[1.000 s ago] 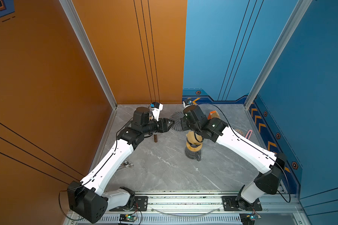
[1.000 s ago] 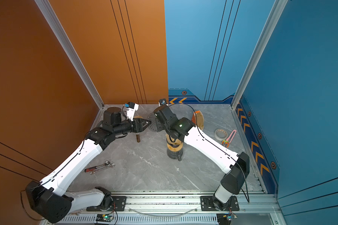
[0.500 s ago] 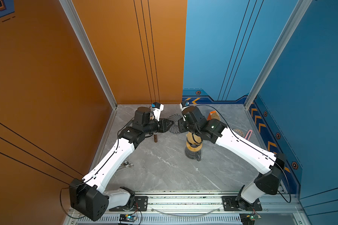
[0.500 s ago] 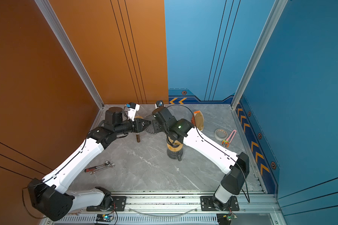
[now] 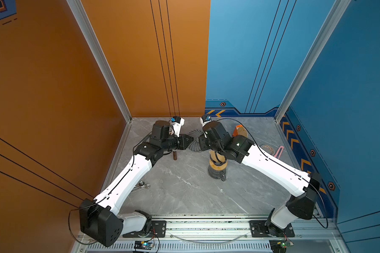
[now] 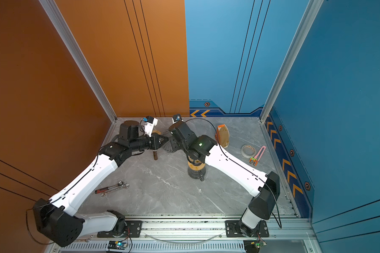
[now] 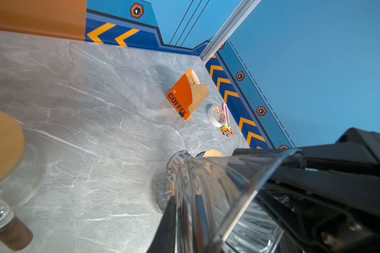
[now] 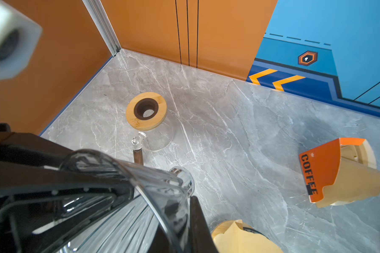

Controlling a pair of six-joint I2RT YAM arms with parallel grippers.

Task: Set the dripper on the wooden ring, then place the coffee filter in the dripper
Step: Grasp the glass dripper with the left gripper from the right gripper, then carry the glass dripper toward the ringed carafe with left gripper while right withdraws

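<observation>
The dripper is a clear ribbed glass cone held in the air between my two grippers, and shows in both top views. My left gripper is shut on one side of its rim, with one dark finger against the glass wall. My right gripper is shut on the opposite side, its finger against the glass. A tan paper coffee filter sits on a dark wood-ringed cup under my right arm.
An orange COFFEE holder with more filters stands at the back right. A glass carafe with a wooden lid and brown handle sits below the left gripper. A tape roll, a pink tool and wrenches lie on the table.
My right arm carried the dripper leftward to the left gripper. The left gripper's jaws went from open to shut on the dripper's rim.
</observation>
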